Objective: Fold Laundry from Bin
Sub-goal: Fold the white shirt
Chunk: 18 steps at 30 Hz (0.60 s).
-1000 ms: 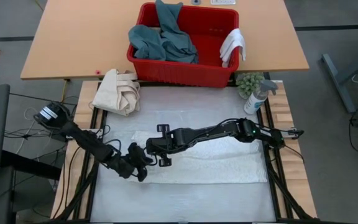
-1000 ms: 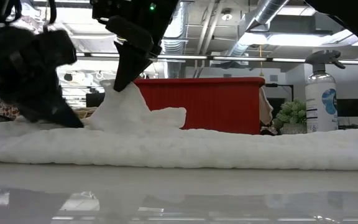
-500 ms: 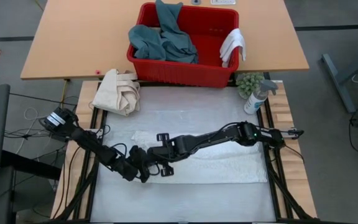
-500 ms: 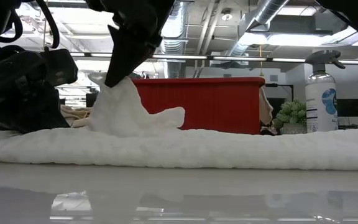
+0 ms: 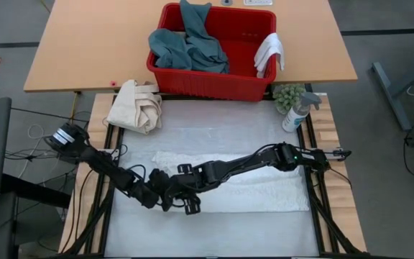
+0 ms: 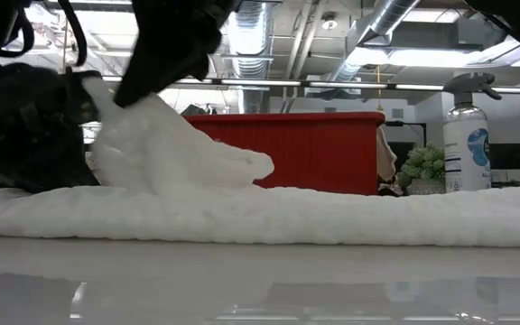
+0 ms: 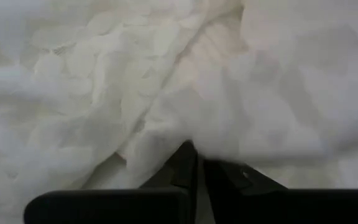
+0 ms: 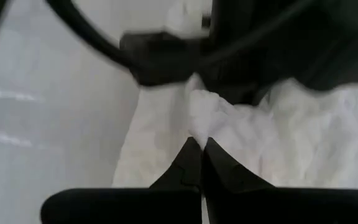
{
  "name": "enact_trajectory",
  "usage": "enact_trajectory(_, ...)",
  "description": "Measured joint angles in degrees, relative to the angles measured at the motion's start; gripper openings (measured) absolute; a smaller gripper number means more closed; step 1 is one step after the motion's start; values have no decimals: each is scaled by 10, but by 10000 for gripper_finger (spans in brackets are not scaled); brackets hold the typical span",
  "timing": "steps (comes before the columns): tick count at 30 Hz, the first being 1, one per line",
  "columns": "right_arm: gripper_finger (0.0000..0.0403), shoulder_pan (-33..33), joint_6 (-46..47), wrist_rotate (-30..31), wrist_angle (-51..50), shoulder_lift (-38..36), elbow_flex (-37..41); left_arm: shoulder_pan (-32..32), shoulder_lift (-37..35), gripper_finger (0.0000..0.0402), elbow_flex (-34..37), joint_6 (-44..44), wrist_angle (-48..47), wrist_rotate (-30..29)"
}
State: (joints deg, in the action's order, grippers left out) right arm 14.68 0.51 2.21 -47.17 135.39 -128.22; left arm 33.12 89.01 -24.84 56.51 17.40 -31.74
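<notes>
Towel (image 5: 250, 188) flat on white mat, near half of table, long axis 9 to 3 o'clock; 9 o'clock end lifted into a peak. Left gripper (image 5: 165, 198) and right gripper (image 5: 186, 201) side by side at that end, right jaws clenched on towel cloth, pinching the raised corner, left jaws shut low beside the cloth. Soft, light, textured terry by the look: should drape and sag, not slide much on the mat; likely best taken at corners or along an edge, thin pinch, two points apart to keep the fold line straight. Farther out at 12 o'clock: red bin (image 5: 192, 83) on the wooden table, teal garment (image 5: 185, 43) heaped inside, small white cloth (image 5: 269, 53) over its 3 o'clock rim. Cream canvas bundle (image 5: 139, 104) at 10 o'clock, spray bottle (image 5: 297, 111) at 2 o'clock. Low view gives height of the lifted peak (image 6: 165, 144) against the bin; high view hides that but gives full layout. Right wrist view confirms cloth between fingertips (image 7: 191, 165).
</notes>
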Motion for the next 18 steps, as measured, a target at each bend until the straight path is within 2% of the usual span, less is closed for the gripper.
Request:
enact_trajectory(11, 21, -2, 20, -34, 86, 0, 31, 0, -72, 18, 0, -23, -55, -4)
enact_trajectory(18, 21, -11, 27, -39, 101, 0, 56, 0, -77, 18, 0, -25, -77, 3)
